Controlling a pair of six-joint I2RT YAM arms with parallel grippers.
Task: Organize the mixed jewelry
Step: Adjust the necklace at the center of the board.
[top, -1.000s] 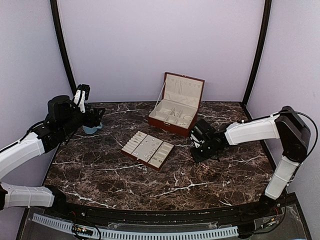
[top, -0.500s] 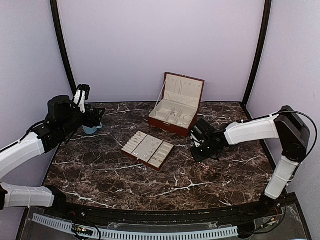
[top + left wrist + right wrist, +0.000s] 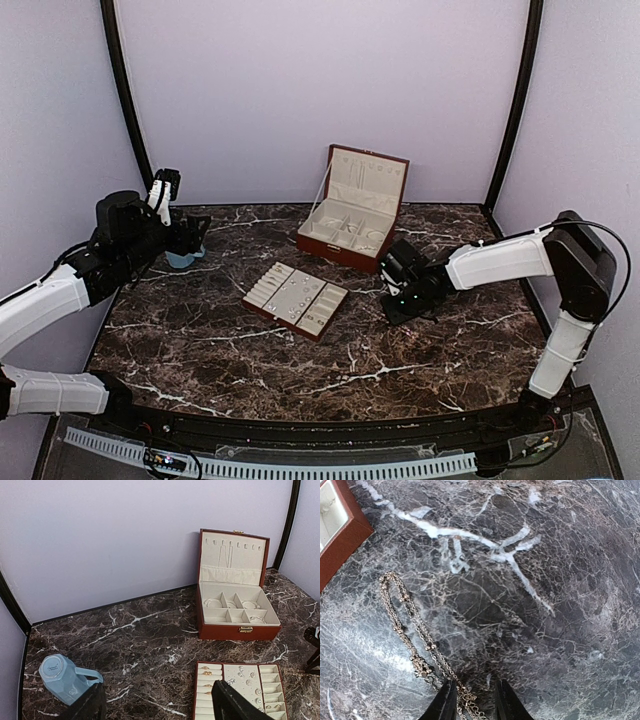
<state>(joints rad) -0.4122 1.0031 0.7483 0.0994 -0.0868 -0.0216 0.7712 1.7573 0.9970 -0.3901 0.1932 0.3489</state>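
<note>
A thin beaded chain (image 3: 405,615) of the mixed jewelry lies on the dark marble, running from near the box corner (image 3: 342,540) down to my right gripper (image 3: 474,705). Its jaws stand a little apart, tips low over the table, and the chain's end lies along the inner side of the left finger (image 3: 445,702), not pinched. Rings and earrings (image 3: 247,677) sit in the flat tray (image 3: 267,669). My left gripper (image 3: 160,710) hangs wide open over bare marble, holding nothing. From above, the right gripper (image 3: 397,305) is right of the tray (image 3: 296,299); the left gripper (image 3: 190,235) is far left.
The red-brown hinged box (image 3: 352,215) stands open at the back centre, with pieces in its compartments (image 3: 235,630). A blue cup (image 3: 60,677) lies beside the left gripper, also seen from above as the cup (image 3: 183,258). Purple walls close in the table.
The right gripper's jaws have widened slightly and the arm has edged a little left. The left arm has not moved.
</note>
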